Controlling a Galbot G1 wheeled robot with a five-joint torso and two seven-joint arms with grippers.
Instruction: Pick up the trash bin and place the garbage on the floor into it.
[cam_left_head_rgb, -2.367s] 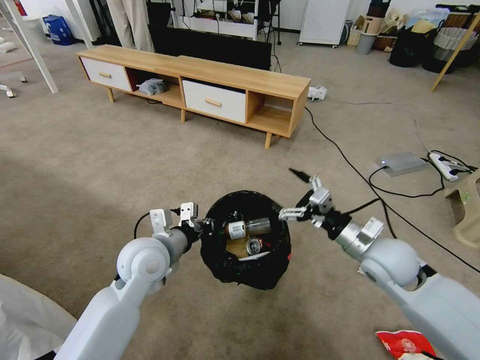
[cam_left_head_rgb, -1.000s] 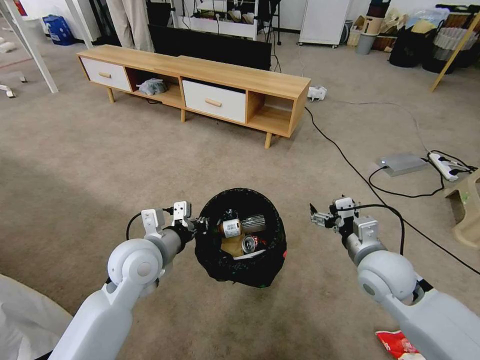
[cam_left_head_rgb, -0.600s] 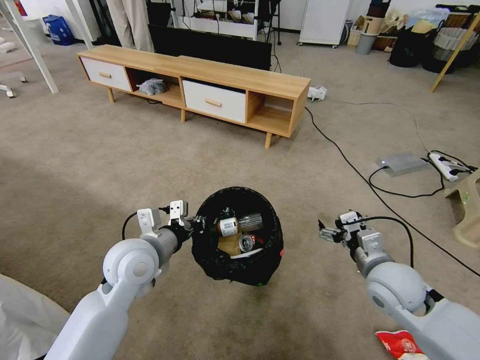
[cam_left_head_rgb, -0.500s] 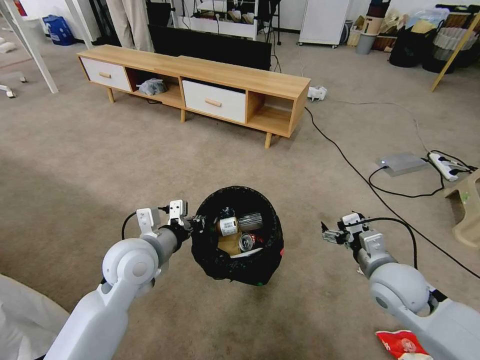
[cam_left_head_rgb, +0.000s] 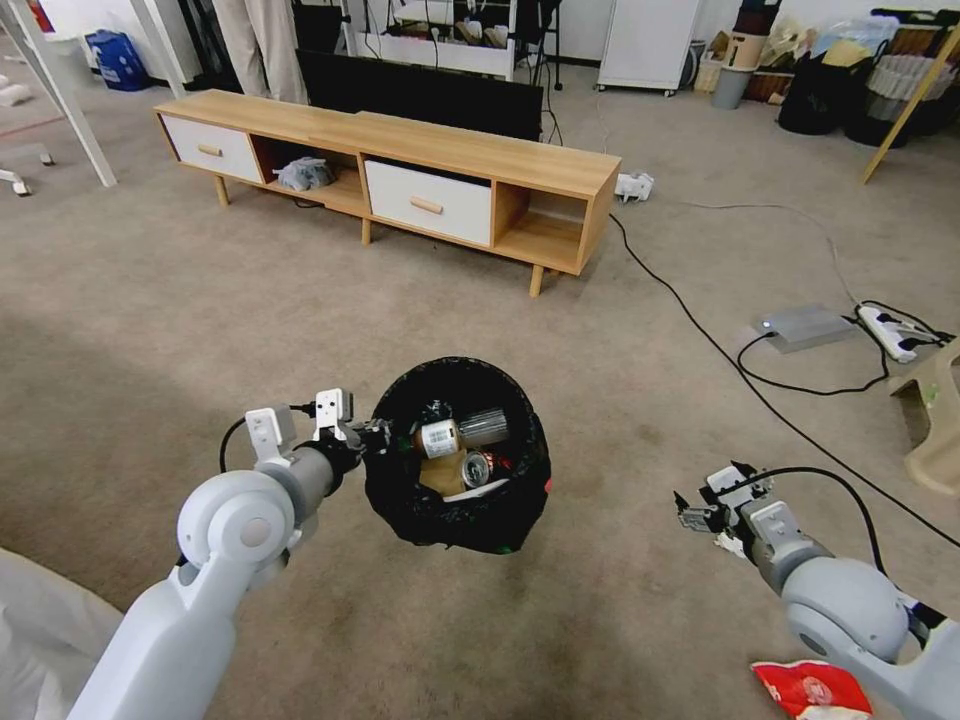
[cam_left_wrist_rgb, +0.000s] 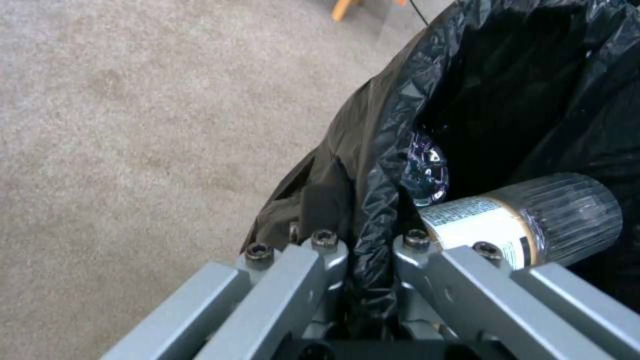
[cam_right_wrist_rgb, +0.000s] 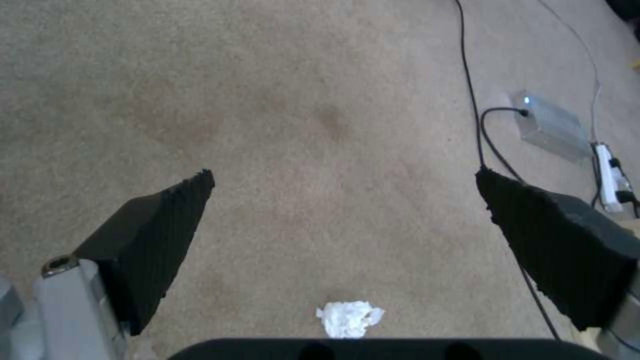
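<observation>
The left gripper (cam_left_head_rgb: 372, 437) is pinching the black-bagged rim of the trash bin (cam_left_head_rgb: 455, 460), its two fingers (cam_left_wrist_rgb: 313, 260) squeezing a fold of the liner between them, and the bin is hanging off the carpet floor (cam_left_head_rgb: 300, 300) with its mouth facing up, tipping slightly toward the camera. Inside, a clear-ended bottle (cam_left_head_rgb: 455, 432) is lying on its side, long axis running across the bin, next to a can (cam_left_head_rgb: 478, 466) and brown paper (cam_left_head_rgb: 440, 478). The left arm is reaching forward, nearly level. Over on the right, the right gripper (cam_left_head_rgb: 690, 512) is sitting low with its arm angling down, dark pads (cam_right_wrist_rgb: 160, 235) spread wide and holding nothing, a white paper wad (cam_right_wrist_rgb: 350, 318) lying on the carpet beneath them. A red-and-white wrapper (cam_left_head_rgb: 810, 690) is resting on the floor beside the right arm.
</observation>
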